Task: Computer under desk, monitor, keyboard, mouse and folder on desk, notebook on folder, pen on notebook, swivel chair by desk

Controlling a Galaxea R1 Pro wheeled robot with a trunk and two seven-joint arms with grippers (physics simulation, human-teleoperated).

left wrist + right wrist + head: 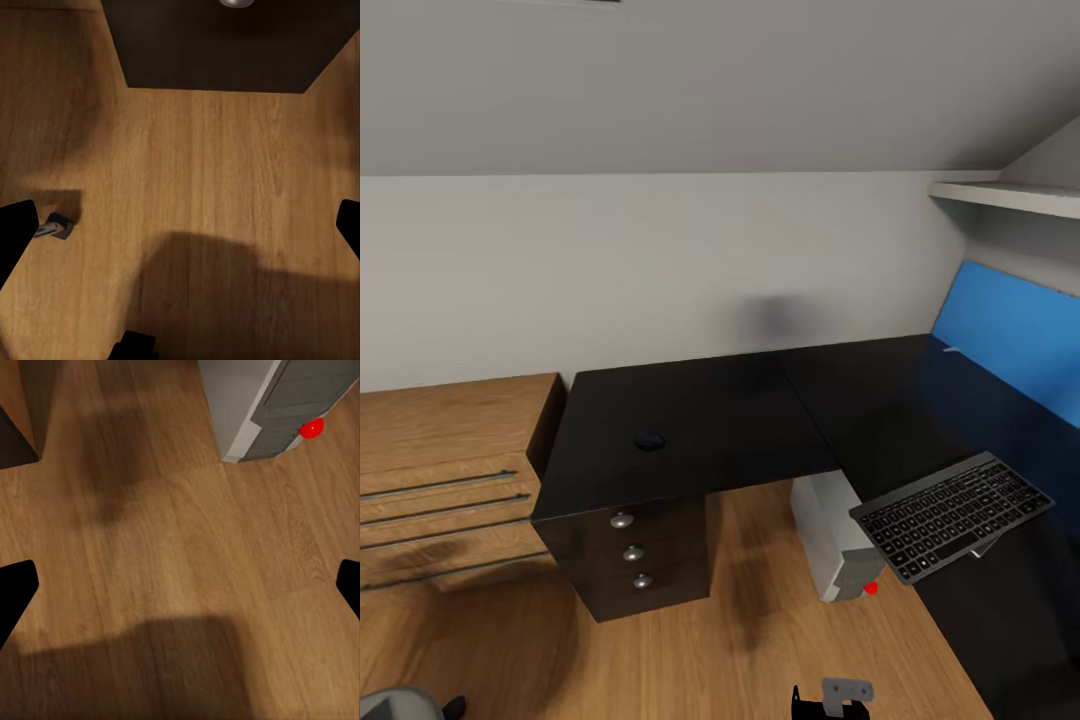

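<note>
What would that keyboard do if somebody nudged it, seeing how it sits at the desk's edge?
The keyboard looks thin, flat and rigid, so it would probably slide rather than roll. Part of it seems to overhang the black desk near the computer, so a push outward might tip it off. The glossy desktop probably offers little grip.

No legible text or labels

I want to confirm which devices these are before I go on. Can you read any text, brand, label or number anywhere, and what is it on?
No text can be read anywhere.
Keyboard: its keys carry pale legends, too small to read.
Computer: a small red ball at the lower edge of its front, no lettering legible; the right wrist view shows the same, no label.
Mouse and desk: plain black, no markings visible.
Drawer knobs: unmarked.
</note>
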